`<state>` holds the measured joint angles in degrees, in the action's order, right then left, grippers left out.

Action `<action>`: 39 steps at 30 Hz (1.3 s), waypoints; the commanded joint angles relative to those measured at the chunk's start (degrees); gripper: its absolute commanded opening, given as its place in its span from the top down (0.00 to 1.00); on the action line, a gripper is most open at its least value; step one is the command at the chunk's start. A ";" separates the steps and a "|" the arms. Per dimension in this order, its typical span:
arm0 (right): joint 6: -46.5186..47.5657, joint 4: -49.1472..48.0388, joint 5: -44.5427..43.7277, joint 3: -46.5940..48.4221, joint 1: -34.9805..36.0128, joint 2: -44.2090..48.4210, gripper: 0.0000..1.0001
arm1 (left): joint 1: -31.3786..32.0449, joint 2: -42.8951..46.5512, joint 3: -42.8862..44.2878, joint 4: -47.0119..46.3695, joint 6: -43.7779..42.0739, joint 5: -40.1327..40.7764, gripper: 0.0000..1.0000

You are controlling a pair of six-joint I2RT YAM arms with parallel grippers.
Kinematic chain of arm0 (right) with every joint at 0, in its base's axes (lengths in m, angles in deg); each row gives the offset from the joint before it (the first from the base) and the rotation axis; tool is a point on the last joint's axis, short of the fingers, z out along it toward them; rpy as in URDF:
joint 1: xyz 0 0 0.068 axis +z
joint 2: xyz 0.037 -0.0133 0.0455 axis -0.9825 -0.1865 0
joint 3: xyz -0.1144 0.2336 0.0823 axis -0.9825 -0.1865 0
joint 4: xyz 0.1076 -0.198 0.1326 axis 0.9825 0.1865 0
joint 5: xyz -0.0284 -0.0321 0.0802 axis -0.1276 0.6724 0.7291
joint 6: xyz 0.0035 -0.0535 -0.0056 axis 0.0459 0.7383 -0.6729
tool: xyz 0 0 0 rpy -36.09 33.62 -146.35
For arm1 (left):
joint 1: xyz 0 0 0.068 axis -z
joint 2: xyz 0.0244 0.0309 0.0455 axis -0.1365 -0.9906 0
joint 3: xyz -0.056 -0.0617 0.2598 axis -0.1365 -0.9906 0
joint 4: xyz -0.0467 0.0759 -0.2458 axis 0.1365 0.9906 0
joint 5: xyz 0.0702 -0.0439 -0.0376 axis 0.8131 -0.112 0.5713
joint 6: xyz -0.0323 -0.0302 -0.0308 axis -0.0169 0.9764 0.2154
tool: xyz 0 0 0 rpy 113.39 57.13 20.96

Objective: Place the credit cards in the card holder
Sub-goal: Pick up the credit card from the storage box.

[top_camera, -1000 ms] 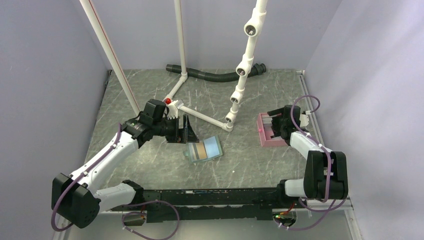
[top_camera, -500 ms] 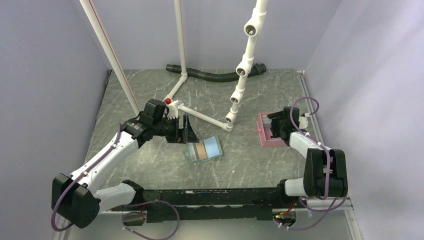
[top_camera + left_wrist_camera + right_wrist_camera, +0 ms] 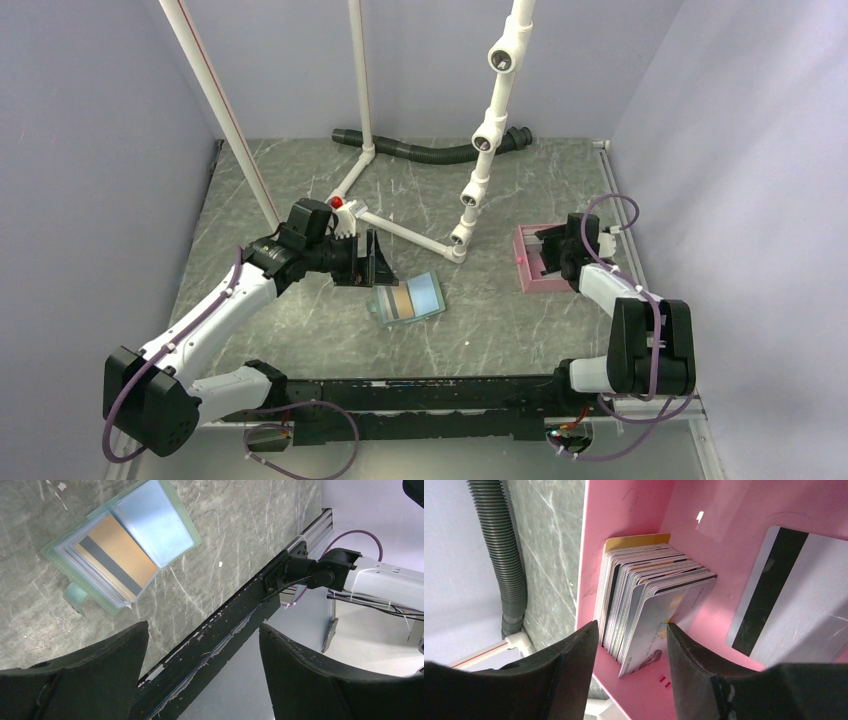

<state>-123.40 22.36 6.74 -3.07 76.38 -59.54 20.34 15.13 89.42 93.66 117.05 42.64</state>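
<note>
The card holder [image 3: 407, 298] lies open on the table's middle, sage-green outside and pale blue inside [image 3: 150, 520], with a tan striped card [image 3: 112, 555] in its left half. My left gripper [image 3: 372, 262] hangs open just left of it with nothing between its fingers [image 3: 200, 630]. The credit cards [image 3: 644, 590] stand on edge as a stack in the pink tray [image 3: 634, 505] at the right. My right gripper [image 3: 631, 624] is down in the tray [image 3: 530, 278], open, one finger on each side of the stack. Its right fingertip touches the front card. A grey striped card [image 3: 789, 595] lies flat beside the stack.
A black corrugated hose [image 3: 420, 150] runs along the back of the table, well behind the tray. A white pipe frame [image 3: 400, 228] stands behind the card holder. A black rail [image 3: 225, 630] borders the table's near edge.
The right gripper's jaws have narrowed round the stack of cards in the tray. The left arm and the card holder have not moved.
</note>
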 commanded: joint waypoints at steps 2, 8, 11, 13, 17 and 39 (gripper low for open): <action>-0.74 -1.22 0.36 2.34 -0.11 2.62 0.47 | -0.06 1.58 2.05 -0.85 -0.19 -1.78 0.14; -0.83 -0.10 -0.08 2.72 -0.11 3.46 0.54 | -0.06 1.93 1.99 -0.45 -0.33 -1.59 0.14; -0.92 0.45 -0.20 2.94 -0.04 3.28 0.58 | -0.06 1.84 1.82 -0.78 -0.24 -1.73 0.14; -1.24 0.71 0.17 3.06 -0.06 2.79 0.62 | -0.10 1.84 1.72 -0.89 -0.24 -1.84 0.14; -1.44 1.80 -0.33 3.72 -0.11 2.74 0.71 | -0.08 1.84 1.85 -0.83 -0.24 -1.81 0.14; -1.98 27.42 -1.70 14.49 -0.37 7.72 1.00 | -0.07 1.34 0.77 -2.18 0.68 -2.79 0.13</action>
<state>-127.75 43.93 6.00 7.35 76.31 -55.87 20.34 15.50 89.42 93.53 117.29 41.53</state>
